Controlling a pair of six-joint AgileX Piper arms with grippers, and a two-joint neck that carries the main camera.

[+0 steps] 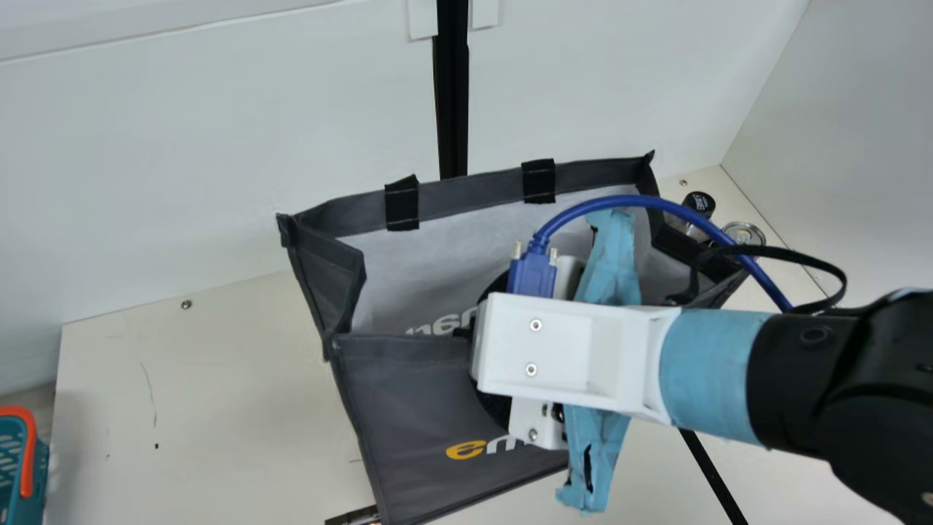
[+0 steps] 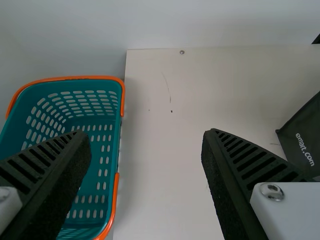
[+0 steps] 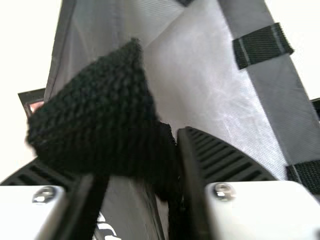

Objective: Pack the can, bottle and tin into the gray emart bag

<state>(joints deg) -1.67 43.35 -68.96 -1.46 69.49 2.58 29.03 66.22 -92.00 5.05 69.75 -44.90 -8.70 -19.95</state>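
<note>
The open gray bag (image 1: 408,408) sits beside a black-capped bottle (image 1: 699,203) and can (image 1: 744,233).

Teal basket (image 2: 75,107) w/ orange handles by L edge of tbl (image 1: 219,401), wall (image 1: 219,146) behind

Stretches the right arm (image 1: 838,394) in from the right edge of the main view toward its middle, black at the joints, with a pale blue band (image 1: 718,372) just behind the white wrist (image 1: 568,354). Carries the right gripper (image 1: 598,463) beneath that wrist, set crosswise to the arm and aimed downward. Arches a blue cable (image 1: 634,199) from wrist to arm. In the right wrist view, probably holds the right gripper (image 3: 135,145) partly open, with ribbed fingers (image 3: 220,157) parted. Spreads the left gripper (image 2: 147,132) wide in the left wrist view, with black ribbed fingers well apart.
</note>
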